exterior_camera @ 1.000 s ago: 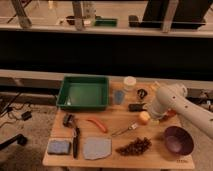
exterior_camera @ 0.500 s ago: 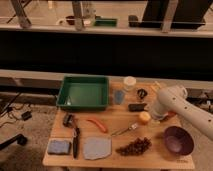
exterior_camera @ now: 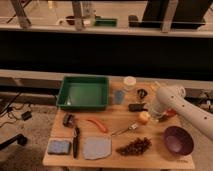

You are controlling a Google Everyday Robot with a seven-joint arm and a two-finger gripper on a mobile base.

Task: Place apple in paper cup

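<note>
i'm on the grasp step: my gripper hangs unclenched just beside the apple, which sits on the table. next i need to close on it, lift, and carry it to the cup behind.

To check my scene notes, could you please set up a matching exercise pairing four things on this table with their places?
Things: 1 apple; 2 paper cup; 3 purple bowl; 4 tool.
Places: A front right corner of the table; B beside the apple, at the white arm's end; C behind the blue-grey cup, right of the green tray; D mid-table, just right of the fork.
Pairs: 1-D; 2-C; 3-A; 4-B.
</note>
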